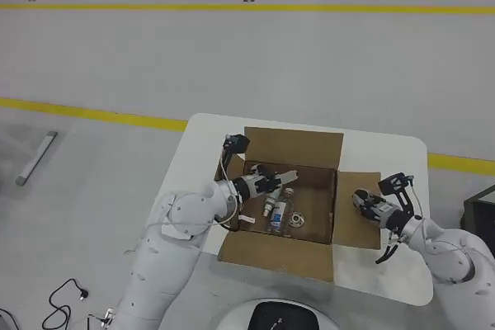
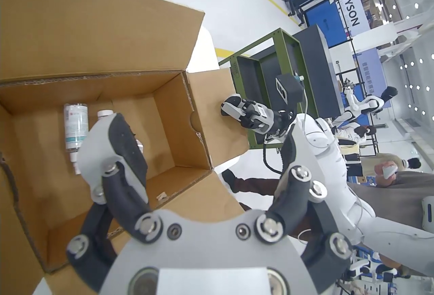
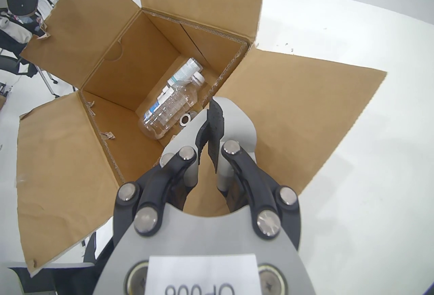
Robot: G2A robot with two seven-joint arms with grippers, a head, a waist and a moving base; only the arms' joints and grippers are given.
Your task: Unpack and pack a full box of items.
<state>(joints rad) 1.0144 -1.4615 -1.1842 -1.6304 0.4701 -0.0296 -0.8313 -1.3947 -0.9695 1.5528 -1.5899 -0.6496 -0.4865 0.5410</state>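
Partly hidden, small ring [image 3: 185,119] behind right claw [image 3: 213,113], box [image 3: 135,66] flap cropped.

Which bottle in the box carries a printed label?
The slimmer bottle, wrapped in a white-and-teal label. The larger clear bottle lying beside it is see-through plastic with a white cap.

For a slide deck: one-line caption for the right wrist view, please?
Shut right end effector above a flap of the cardboard box; a clear plastic bottle and labelled bottle lie inside.
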